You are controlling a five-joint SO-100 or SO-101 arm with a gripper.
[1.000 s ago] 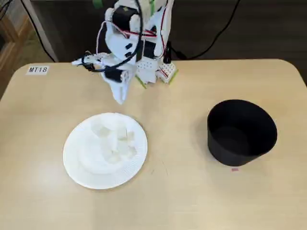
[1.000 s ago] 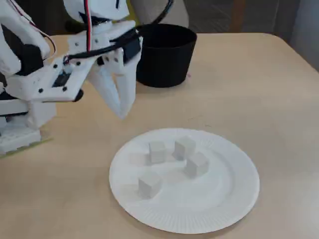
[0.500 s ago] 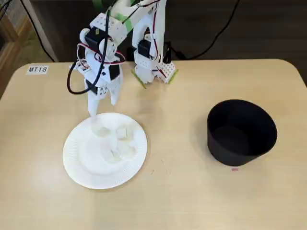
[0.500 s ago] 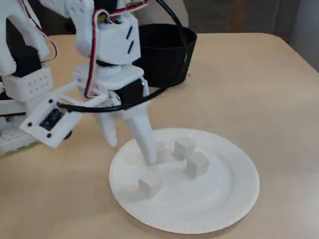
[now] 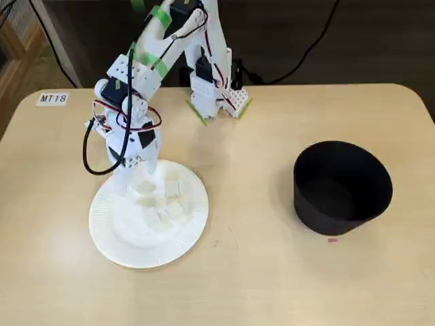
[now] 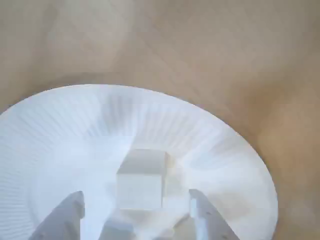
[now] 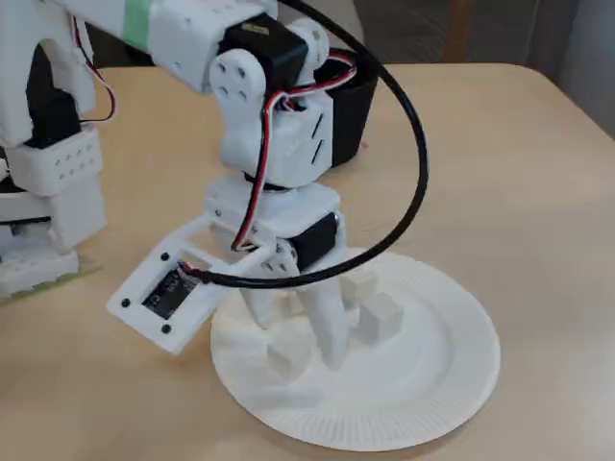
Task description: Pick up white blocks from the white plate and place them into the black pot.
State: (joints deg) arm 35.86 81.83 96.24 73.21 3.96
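White and cube-shaped, the small block (image 6: 141, 179) I'm after sits squarely between my end effector's (image 6: 137, 212) spread, empty fingers on the ribbed paper plate (image 6: 65, 112).

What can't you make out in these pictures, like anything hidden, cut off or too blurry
- White blocks: in a fixed view they blend into the white plate, so no firm count.
- Gripper: the wrist view's bottom edge cuts off its base; a block sits between the open fingers, contact unclear.
- Black pot: in a fixed view the arm hides most of it; contents unseen.
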